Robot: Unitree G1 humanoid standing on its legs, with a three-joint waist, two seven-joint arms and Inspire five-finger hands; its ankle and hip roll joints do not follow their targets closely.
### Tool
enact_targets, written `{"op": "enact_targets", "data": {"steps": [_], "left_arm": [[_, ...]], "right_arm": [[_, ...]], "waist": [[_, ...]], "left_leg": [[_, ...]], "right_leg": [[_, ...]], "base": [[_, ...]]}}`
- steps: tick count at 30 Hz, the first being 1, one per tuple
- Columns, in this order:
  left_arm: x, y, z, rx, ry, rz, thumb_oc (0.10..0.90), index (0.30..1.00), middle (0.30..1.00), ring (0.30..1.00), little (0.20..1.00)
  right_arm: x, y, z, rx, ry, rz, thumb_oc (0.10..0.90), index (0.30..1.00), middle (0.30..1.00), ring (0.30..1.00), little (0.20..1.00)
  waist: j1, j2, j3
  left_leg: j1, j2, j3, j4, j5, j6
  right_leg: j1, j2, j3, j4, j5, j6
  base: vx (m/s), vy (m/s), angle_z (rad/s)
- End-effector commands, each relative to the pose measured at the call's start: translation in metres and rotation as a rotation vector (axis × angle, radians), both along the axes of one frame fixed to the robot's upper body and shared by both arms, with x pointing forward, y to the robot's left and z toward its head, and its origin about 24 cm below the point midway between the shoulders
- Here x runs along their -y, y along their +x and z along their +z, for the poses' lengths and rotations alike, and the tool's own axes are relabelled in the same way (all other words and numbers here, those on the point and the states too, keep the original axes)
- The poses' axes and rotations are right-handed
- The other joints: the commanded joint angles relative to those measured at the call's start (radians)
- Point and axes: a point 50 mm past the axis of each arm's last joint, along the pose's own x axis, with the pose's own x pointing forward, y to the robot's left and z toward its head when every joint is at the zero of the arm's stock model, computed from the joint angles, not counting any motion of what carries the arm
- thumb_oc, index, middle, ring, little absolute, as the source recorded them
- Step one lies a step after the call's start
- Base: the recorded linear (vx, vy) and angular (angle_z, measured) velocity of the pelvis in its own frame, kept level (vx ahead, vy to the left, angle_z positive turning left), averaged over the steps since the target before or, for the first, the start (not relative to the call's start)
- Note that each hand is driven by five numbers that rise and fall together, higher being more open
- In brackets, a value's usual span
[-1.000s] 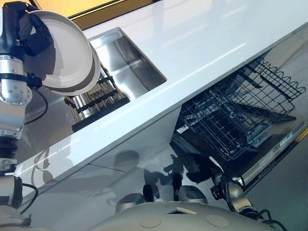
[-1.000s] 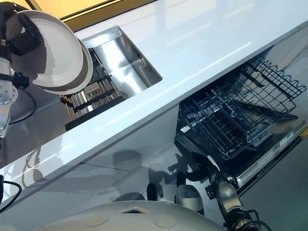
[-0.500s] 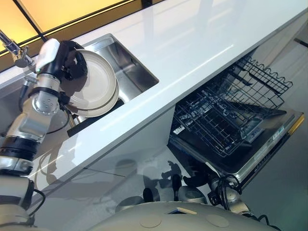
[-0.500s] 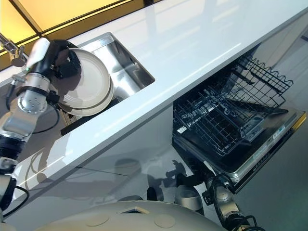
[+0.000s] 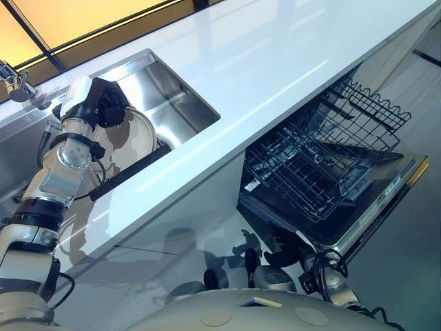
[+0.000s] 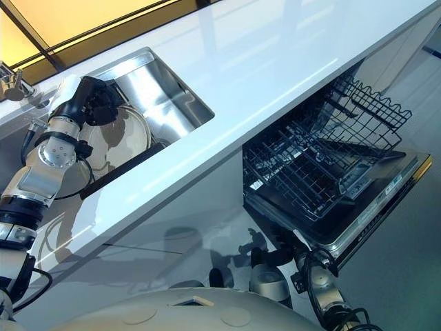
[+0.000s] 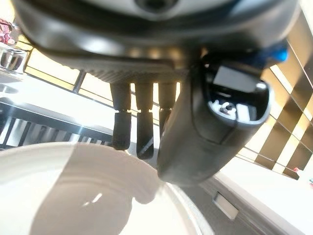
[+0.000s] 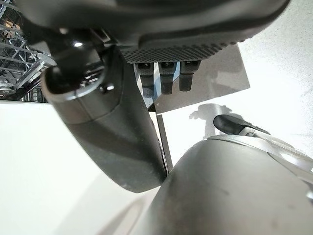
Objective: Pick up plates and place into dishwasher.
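Observation:
A white plate [image 5: 134, 141] stands tilted in the steel sink [image 5: 176, 103], against a dark drying rack [image 5: 131, 172]. My left hand [image 5: 103, 110] is shut on its upper rim. In the left wrist view the fingers [image 7: 139, 132] reach over the far side of the plate [image 7: 73, 196] and the thumb [image 7: 205, 122] lies on the near side. A second rim shows just behind that plate. The open dishwasher with its wire rack [image 5: 324, 158] is under the counter on the right. My right hand [image 5: 279, 248] hangs low before the dishwasher, its fingers [image 8: 166, 73] relaxed and holding nothing.
A long white countertop [image 5: 275, 55] runs across the scene above the dishwasher. The dishwasher door [image 5: 375, 207] is folded down and juts out toward me. A faucet [image 5: 17, 79] stands at the far left behind the sink.
My left hand has carried the plate from high at the upper left down into the sink, against the rack. The camera has shifted as well. The right hand stays low.

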Motion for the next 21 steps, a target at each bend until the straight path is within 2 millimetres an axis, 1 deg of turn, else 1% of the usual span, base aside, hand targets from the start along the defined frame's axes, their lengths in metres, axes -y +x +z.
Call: {"op": "enact_targets", "data": {"steps": [1,9,10,11,12,16,21], "left_arm": [[-0.013,0.000,0.058,0.260,0.054,0.050,0.100,0.300,0.300,0.300,0.200],[-0.021,-0.008,0.053,0.226,0.087,0.079,0.100,0.300,0.300,0.300,0.200],[-0.022,-0.009,0.052,0.217,0.089,0.085,0.127,0.324,0.324,0.324,0.227],[-0.025,-0.010,0.050,0.194,0.084,0.103,0.218,0.401,0.401,0.401,0.318],[-0.028,-0.011,0.047,0.165,0.076,0.121,0.800,0.900,0.900,0.900,0.900],[-0.040,-0.016,0.038,0.084,0.091,0.158,0.800,0.900,0.900,0.900,0.900],[-0.050,-0.020,0.039,0.077,0.107,0.199,0.800,0.900,0.900,0.900,0.900]], "right_arm": [[0.010,0.009,0.014,0.093,-0.022,0.048,0.800,0.900,0.900,0.900,0.900],[0.013,0.005,0.013,0.070,-0.040,0.049,0.800,0.900,0.900,0.900,0.900],[0.013,0.005,0.013,0.068,-0.041,0.049,0.800,0.900,0.900,0.900,0.900],[0.014,0.005,0.013,0.067,-0.042,0.049,0.800,0.900,0.900,0.900,0.900],[0.015,0.005,0.013,0.064,-0.046,0.048,0.800,0.900,0.900,0.900,0.900],[0.018,0.004,0.013,0.051,-0.063,0.052,0.800,0.900,0.900,0.900,0.900],[0.024,0.000,0.012,0.026,-0.084,0.049,0.800,0.900,0.900,0.900,0.900]], "waist": [[-0.004,0.024,-0.035],[0.000,0.033,-0.049],[0.001,0.033,-0.050],[0.001,0.034,-0.051],[0.002,0.035,-0.052],[0.003,0.043,-0.052],[0.003,0.048,-0.051]], "left_leg": [[-0.065,-0.050,-0.025,0.034,-0.043,0.020],[-0.055,-0.055,-0.032,0.027,-0.040,0.016],[-0.055,-0.055,-0.031,0.027,-0.040,0.016],[-0.054,-0.055,-0.031,0.027,-0.040,0.015],[-0.053,-0.055,-0.032,0.026,-0.040,0.014],[-0.050,-0.058,-0.036,0.024,-0.037,0.011],[-0.047,-0.059,-0.041,0.022,-0.033,0.010]], "right_leg": [[-0.013,0.012,-0.005,0.103,-0.144,0.076],[-0.002,0.006,-0.018,0.105,-0.151,0.075],[-0.001,0.006,-0.019,0.104,-0.151,0.075],[0.000,0.006,-0.020,0.104,-0.152,0.075],[0.000,0.005,-0.021,0.103,-0.152,0.075],[0.002,0.002,-0.026,0.103,-0.151,0.076],[0.006,-0.003,-0.030,0.106,-0.151,0.077]], "base": [[0.00,0.000,0.00],[0.01,0.025,0.02],[0.01,0.019,0.04],[0.00,0.000,0.00],[0.00,0.031,0.02],[0.00,0.043,0.01],[0.02,0.040,0.03]]}}
